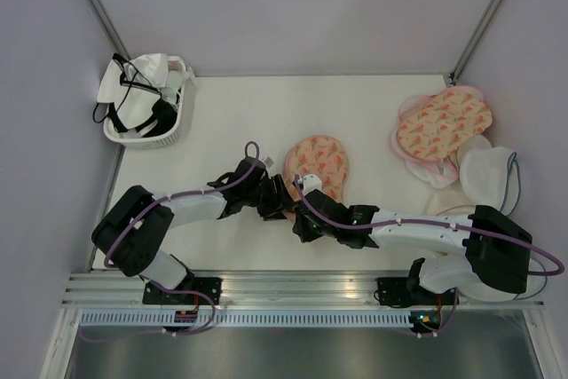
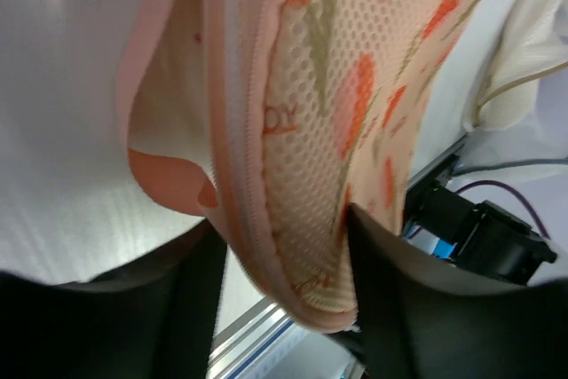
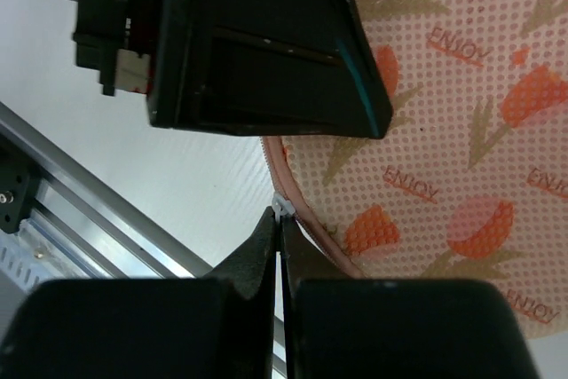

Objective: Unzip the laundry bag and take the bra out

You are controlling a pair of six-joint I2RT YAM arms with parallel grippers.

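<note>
Peach mesh of the laundry bag (image 1: pixel 324 161), lying central, its 8 o'clock rim between the fingers of the closing left gripper (image 2: pixel 288 290), apparently as an anchor, with the right gripper (image 3: pixel 280 230) clamped shut on the zipper pull (image 3: pixel 280 208) near 7 o'clock; bra unseen, presumably inside.

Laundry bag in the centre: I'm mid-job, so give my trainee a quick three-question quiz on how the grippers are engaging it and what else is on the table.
1. True or false: the left gripper is open and clear of the laundry bag.
2. What do the right gripper fingertips pinch? A) the zipper pull B) a bra strap C) a white pouch
3. Fill in: the white basket of black-and-white garments sits at the far-____ corner of the table.

Key: 1 false, it is closing on the bag's edge; 2 A; 3 left.
</note>
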